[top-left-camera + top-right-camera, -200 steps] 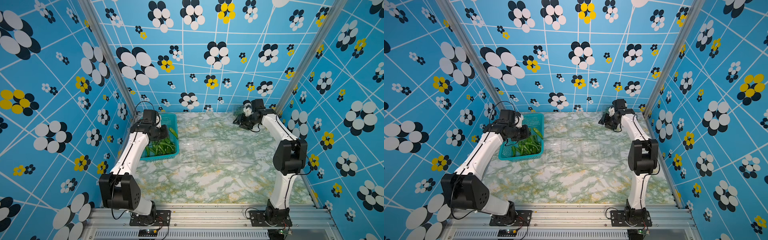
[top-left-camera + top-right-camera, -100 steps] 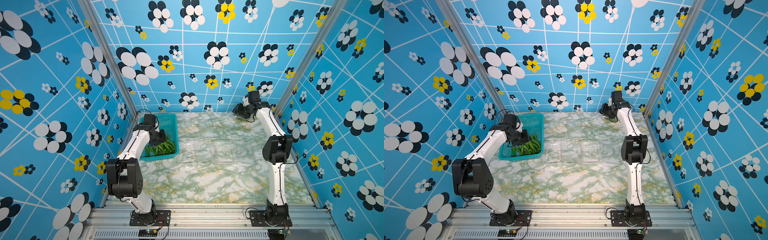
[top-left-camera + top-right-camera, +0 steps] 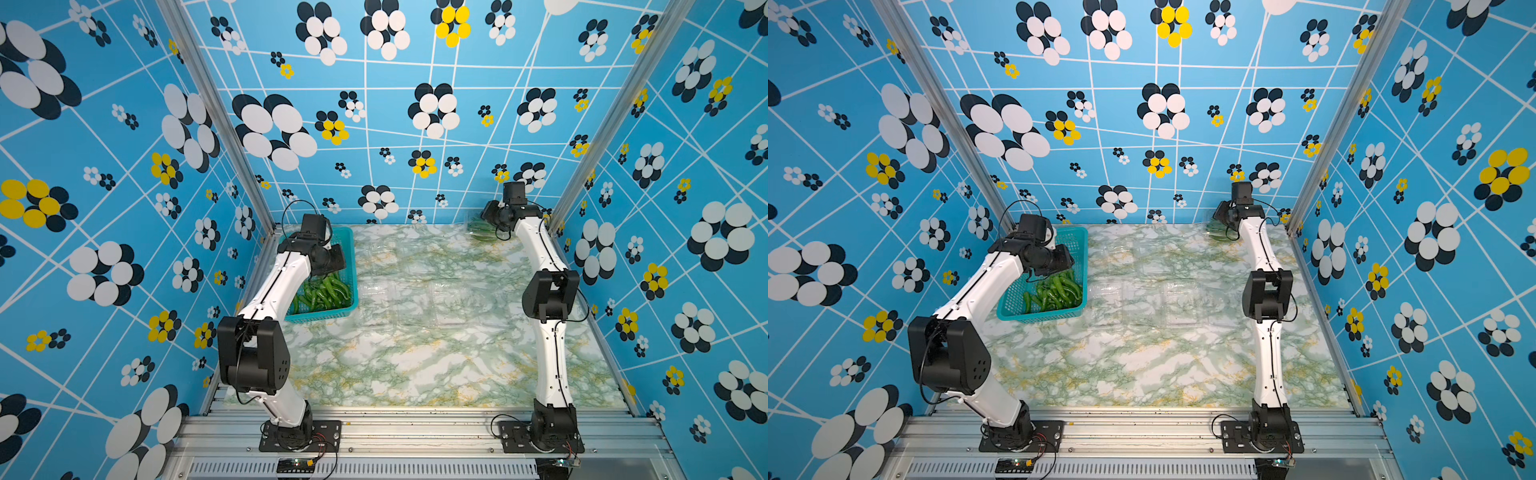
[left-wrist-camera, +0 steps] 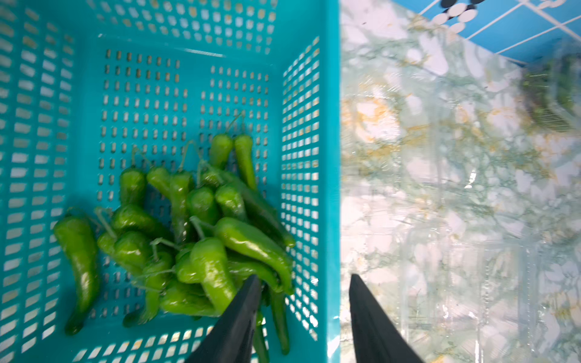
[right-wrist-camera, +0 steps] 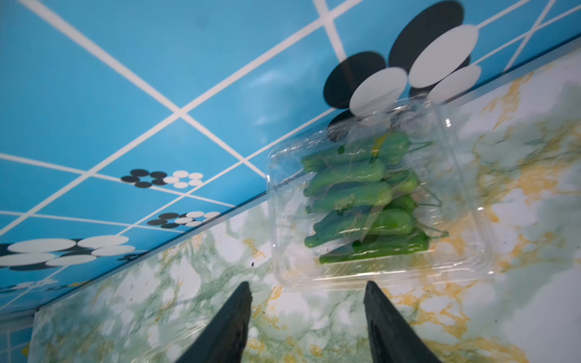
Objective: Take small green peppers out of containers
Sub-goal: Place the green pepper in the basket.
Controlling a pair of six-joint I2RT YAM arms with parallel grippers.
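Several small green peppers (image 4: 201, 239) lie heaped in the teal basket (image 4: 330, 157), seen in both top views (image 3: 322, 293) (image 3: 1054, 293). My left gripper (image 4: 305, 276) hangs open over the basket's right wall (image 3: 354, 270), holding nothing; one finger is above the heap, the other above the table. A clear clamshell container (image 5: 283, 220) with more peppers (image 5: 355, 188) inside lies at the far right against the back wall (image 3: 478, 230) (image 3: 1214, 230). My right gripper (image 5: 306, 283) is open just short of it, not touching it.
Empty clear clamshell containers (image 3: 449, 299) (image 3: 1183, 299) lie open on the marble table's middle, hard to see. Another lies farther back (image 3: 386, 253). Blue patterned walls close the back and both sides. The basket stands at the far left.
My left gripper opened over the basket, and the pepper seen at it earlier is no longer there. My right arm reached farther back toward the corner container.
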